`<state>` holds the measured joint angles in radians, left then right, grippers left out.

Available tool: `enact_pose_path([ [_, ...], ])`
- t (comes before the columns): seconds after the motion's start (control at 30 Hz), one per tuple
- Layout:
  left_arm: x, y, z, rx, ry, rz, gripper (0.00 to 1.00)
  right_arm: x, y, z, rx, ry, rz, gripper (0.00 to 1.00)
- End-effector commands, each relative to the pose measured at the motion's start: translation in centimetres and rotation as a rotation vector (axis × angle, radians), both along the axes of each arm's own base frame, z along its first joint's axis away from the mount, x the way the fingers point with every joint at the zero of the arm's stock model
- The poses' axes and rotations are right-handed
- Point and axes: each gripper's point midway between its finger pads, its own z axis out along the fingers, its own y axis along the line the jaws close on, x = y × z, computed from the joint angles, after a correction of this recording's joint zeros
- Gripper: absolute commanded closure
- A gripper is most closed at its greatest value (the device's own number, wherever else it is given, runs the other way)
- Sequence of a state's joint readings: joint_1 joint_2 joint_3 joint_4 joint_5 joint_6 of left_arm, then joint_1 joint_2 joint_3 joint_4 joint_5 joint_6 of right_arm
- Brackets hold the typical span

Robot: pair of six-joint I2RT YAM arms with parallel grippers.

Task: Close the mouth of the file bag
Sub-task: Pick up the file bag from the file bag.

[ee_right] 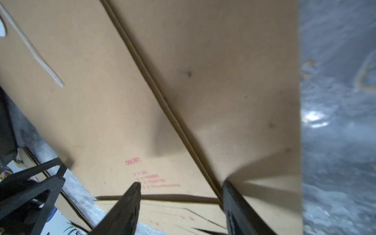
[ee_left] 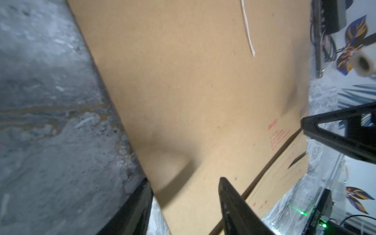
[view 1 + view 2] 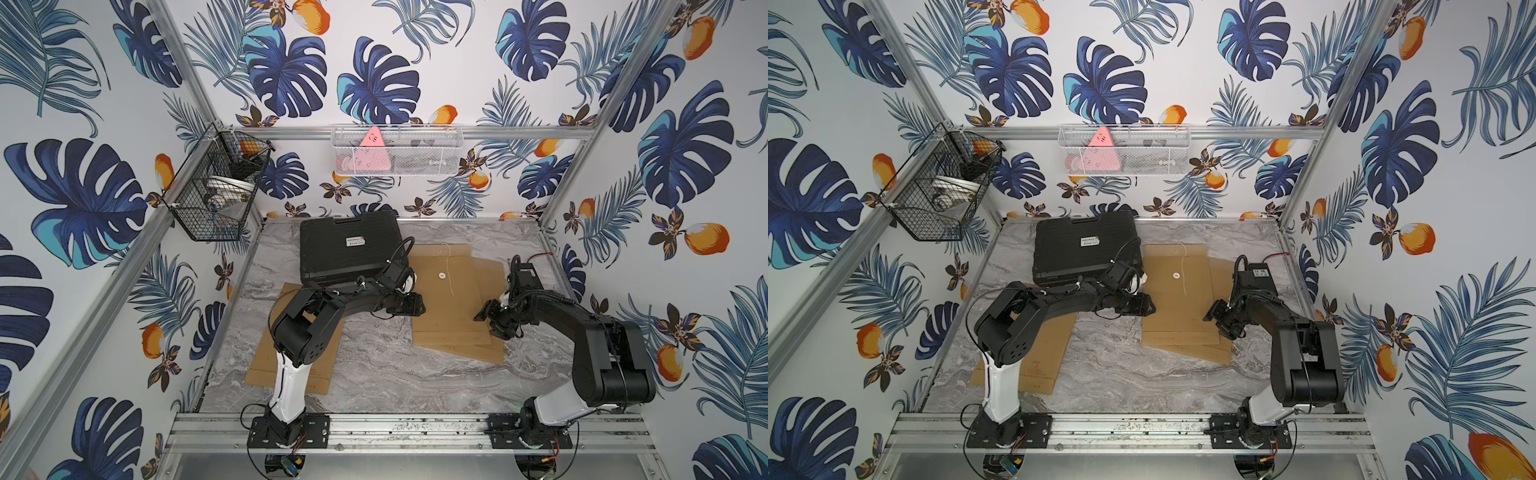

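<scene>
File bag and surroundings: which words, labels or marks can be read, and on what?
"deli", likely, upside down: red print on the file bag.
The red lines beside it: blurred.
"CE FC": top of the black box.
The white label on the black case: too small to read.

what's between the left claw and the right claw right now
Only a bare stretch of the top brown file bag lies between the left claw and right claw, seen in both top views.
</scene>
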<state>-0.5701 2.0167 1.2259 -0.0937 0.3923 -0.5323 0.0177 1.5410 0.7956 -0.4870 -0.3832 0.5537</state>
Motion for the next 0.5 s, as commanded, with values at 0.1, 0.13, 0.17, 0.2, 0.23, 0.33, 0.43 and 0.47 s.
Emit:
enact_pose_path([
  [0.1, -2.2, 1.9, -1.4, -0.016, 0.150, 0.017, 0.48, 1.0, 4.5, 5.9, 0.279, -0.215, 0.126, 0.35],
  [0.13, -2.3, 2.0, -1.4, -0.022, 0.155, 0.015, 0.49, 1.0, 4.8, 6.4, 0.308, -0.233, 0.126, 0.35],
  [0.17, -2.4, 2.0, -1.4, -0.025, 0.159, 0.011, 0.49, 1.0, 5.1, 6.8, 0.330, -0.249, 0.128, 0.35],
  [0.2, -2.5, 1.9, -1.3, -0.027, 0.163, 0.007, 0.50, 1.0, 5.3, 7.2, 0.344, -0.267, 0.128, 0.36],
  [0.23, -2.6, 1.9, -1.3, -0.031, 0.164, 0.002, 0.50, 1.0, 5.3, 7.3, 0.347, -0.273, 0.125, 0.36],
  [0.33, -2.9, 2.0, -1.1, -0.030, 0.164, -0.004, 0.50, 0.9, 5.1, 6.9, 0.328, -0.270, 0.125, 0.38],
  [0.43, -2.9, 2.1, -1.0, -0.031, 0.161, -0.009, 0.51, 0.7, 4.3, 5.2, 0.279, -0.229, 0.094, 0.43],
  [0.47, -2.8, 2.1, -1.0, -0.034, 0.158, -0.009, 0.51, 0.7, 4.1, 4.7, 0.262, -0.213, 0.077, 0.46],
])
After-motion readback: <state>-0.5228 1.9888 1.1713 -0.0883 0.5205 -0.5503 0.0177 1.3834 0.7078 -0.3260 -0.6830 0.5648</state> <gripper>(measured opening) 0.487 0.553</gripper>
